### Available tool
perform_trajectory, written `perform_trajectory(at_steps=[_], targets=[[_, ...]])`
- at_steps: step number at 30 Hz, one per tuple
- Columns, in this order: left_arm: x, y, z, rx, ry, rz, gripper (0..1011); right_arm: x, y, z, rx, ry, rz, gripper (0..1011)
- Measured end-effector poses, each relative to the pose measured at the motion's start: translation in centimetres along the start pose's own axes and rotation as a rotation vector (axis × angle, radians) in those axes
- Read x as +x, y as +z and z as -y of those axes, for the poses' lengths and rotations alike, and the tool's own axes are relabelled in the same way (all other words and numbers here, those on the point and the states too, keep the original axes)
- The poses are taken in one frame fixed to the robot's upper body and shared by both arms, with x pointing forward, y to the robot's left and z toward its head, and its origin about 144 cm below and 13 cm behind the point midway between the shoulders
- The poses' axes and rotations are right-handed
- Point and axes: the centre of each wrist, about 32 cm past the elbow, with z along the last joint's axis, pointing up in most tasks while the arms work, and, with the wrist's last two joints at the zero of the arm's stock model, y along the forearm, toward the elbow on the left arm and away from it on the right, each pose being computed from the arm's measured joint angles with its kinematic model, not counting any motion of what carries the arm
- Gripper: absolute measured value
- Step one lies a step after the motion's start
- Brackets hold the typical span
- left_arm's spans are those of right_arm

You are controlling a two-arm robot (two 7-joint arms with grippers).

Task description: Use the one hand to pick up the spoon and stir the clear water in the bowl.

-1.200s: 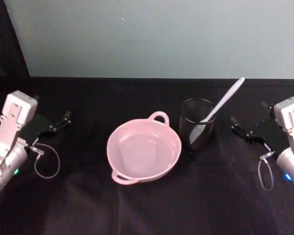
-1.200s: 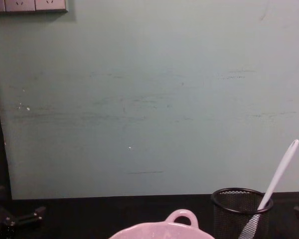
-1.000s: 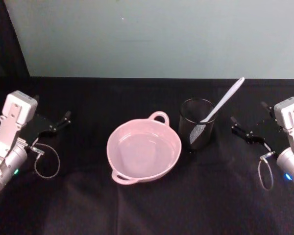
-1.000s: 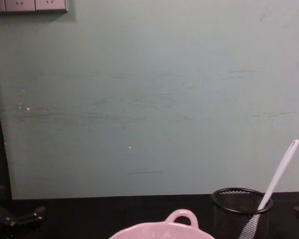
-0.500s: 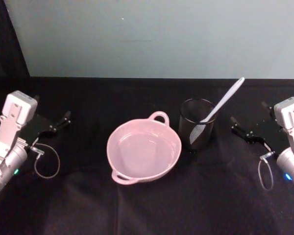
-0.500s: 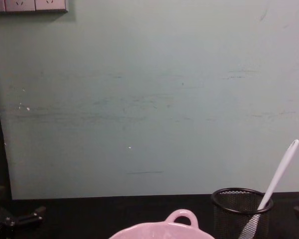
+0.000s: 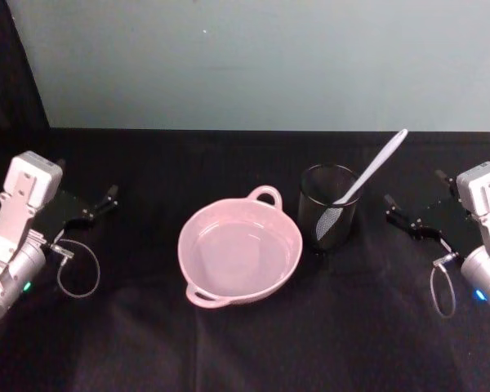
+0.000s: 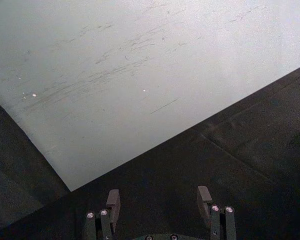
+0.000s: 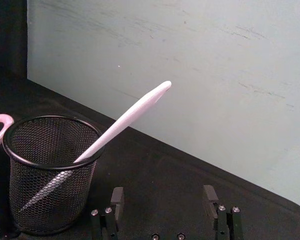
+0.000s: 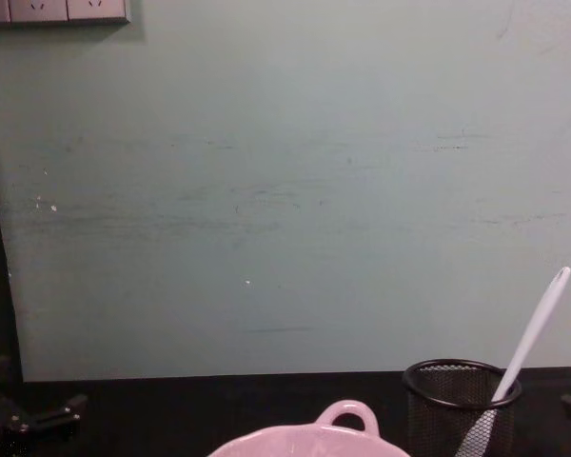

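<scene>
The pale pink bowl (image 7: 291, 261) sits mid-table with clear water in it; its loop handle (image 10: 347, 415) faces the wall. Just right of it the white spoon (image 7: 376, 170) stands head-down in a black mesh cup (image 7: 328, 216), its handle leaning up and to the right (image 9: 125, 120). My right gripper (image 7: 415, 189) rests low at the table's right side, open and empty, a short way right of the cup (image 9: 50, 175). Far to the left of the bowl, my left gripper (image 7: 86, 181) is parked, also open with nothing in it (image 8: 158, 197).
A black cloth (image 7: 245, 343) covers the table, which ends at a pale green wall (image 7: 261, 65). Wall sockets (image 10: 52, 9) are at the upper left. Cable loops (image 7: 77, 269) hang beside each wrist. Bare cloth lies in front of the bowl.
</scene>
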Motion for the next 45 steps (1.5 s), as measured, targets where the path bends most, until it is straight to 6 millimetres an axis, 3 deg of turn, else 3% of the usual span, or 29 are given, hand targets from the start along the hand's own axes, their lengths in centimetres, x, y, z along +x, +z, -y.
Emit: perform_trajectory(at_steps=[34, 45], targets=[[0.0, 0.0, 0.0, 0.0, 0.0, 0.0, 1011, 0.0, 0.0, 0.0, 0.0, 0.0, 0.0, 1004], [0.0, 0.0, 0.0, 0.0, 0.0, 0.0, 1011, -0.6, 0.5, 2.4, 0.051, 0.008, -0.056, 1004]])
